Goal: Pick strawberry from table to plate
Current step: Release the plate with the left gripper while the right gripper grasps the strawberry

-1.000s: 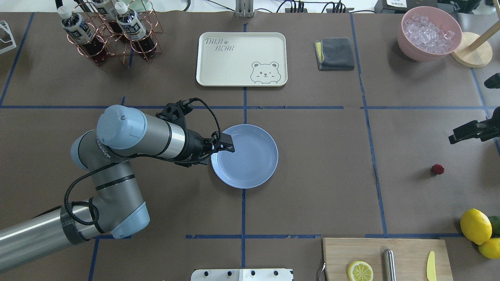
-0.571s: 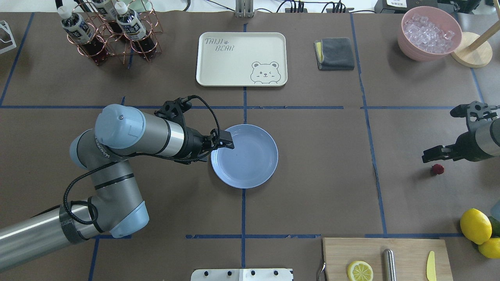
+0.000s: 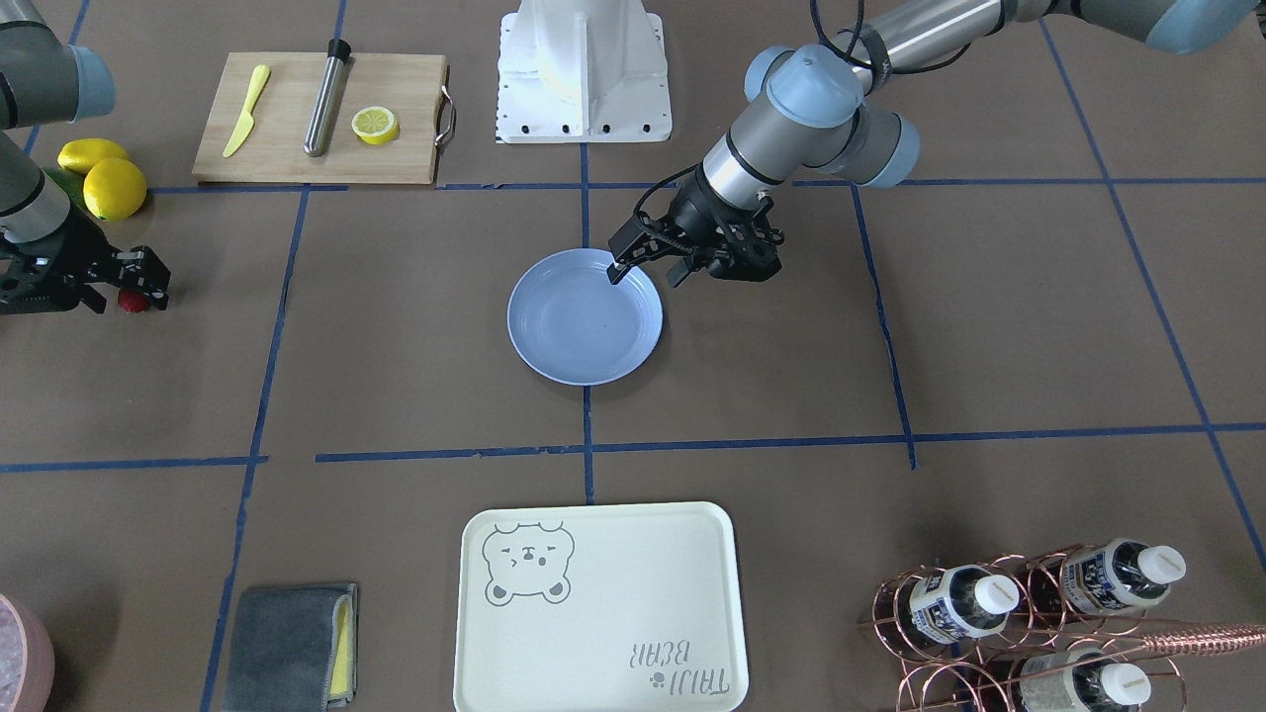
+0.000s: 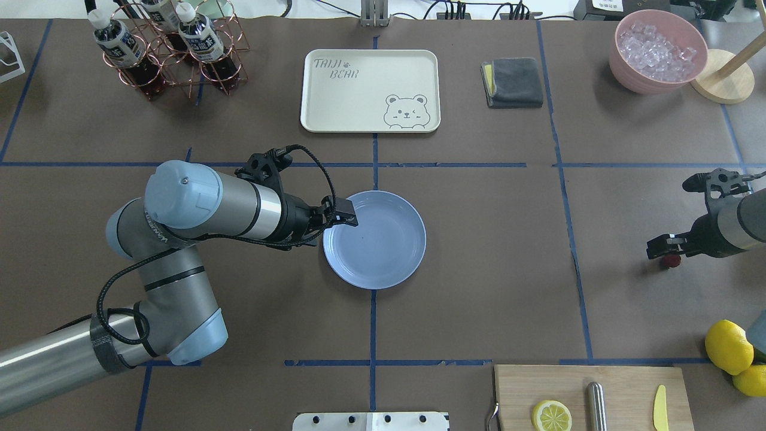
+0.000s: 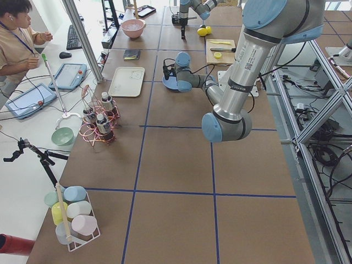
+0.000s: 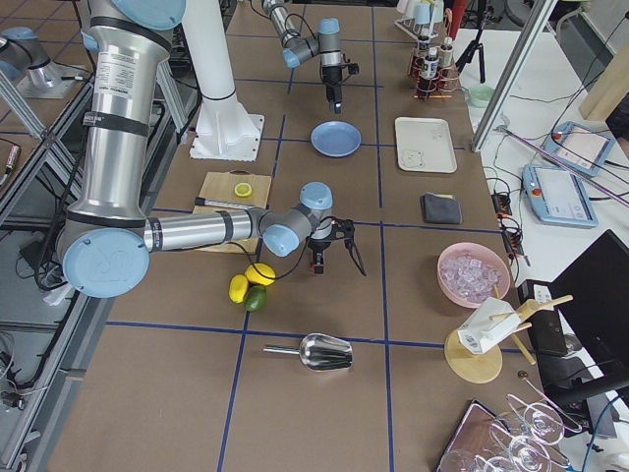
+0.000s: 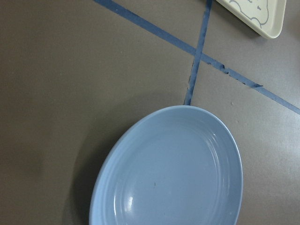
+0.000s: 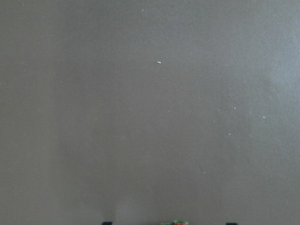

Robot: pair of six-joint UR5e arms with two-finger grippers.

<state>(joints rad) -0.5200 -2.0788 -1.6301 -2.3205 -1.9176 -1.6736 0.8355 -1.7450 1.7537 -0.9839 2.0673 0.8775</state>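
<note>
The strawberry [image 4: 671,261] lies on the table [image 4: 491,239] at the far right, partly covered from above. My right gripper [image 4: 666,254] is low over it and open, its fingers straddling the berry [image 3: 132,301]. In the right wrist view the berry's top [image 8: 174,222] shows at the bottom edge between two dark fingertips set wide apart. The light-blue plate [image 4: 383,245] sits mid-table with nothing on it. My left gripper [image 3: 651,275] hovers open over the plate's rim on the robot's left, holding nothing. The left wrist view looks down on the plate [image 7: 173,178].
A cream bear tray [image 4: 371,90], grey cloth [image 4: 513,82], pink bowl of ice [image 4: 658,51] and bottle rack [image 4: 167,54] line the far side. Lemons [image 4: 728,347] and a cutting board [image 4: 589,398] with a lemon half lie near the strawberry.
My right arm has swung in from the right edge and come down, so its open fingers now sit around the strawberry. The left gripper has hardly shifted over the plate's rim.
</note>
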